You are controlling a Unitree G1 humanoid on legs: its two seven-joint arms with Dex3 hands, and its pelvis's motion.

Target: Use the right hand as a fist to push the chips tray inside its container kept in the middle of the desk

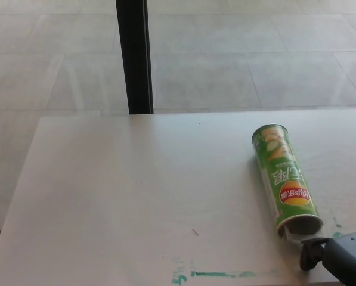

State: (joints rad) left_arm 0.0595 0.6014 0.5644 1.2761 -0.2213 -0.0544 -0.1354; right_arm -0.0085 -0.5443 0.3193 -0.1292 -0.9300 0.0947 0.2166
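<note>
1. Now, the chips tray [293, 238]: clear plastic, only a short lip of it shows at the near mouth of the green chips can [285, 179]. Most of it looks to be inside already. The visible lip sits between the can's open end and the robot's right hand [339, 259].

2. Can lies on its side on the right part of the white desk [136, 196], closed end far, open end near, tilted slightly so the mouth points near and right. It is not at the desk's centre but well right of it.

3. Right hand enters at the near right corner, dark, with one rounded knuckle or fingertip just beside the tray's lip, possibly touching; contact cannot be confirmed. Only part of the hand shows, so whether the fingers are curled into a fist cannot be told.

4. Left hand does not appear.

5. To do the push well, in my judgement: drive along the can's long axis, away and slightly left, not straight ahead. An off-axis shove would likely roll or swing the can, since it is a cylinder lying loose.

6. Press on the middle of the tray's end, low and flat, so the thin plastic slides and does not buckle.

7. Go slowly; the can may skid far across the smooth top before the tray seats.

8. Green marks [219, 274] along the near edge and a black post [134, 56] beyond the far edge are clear of the path.
</note>
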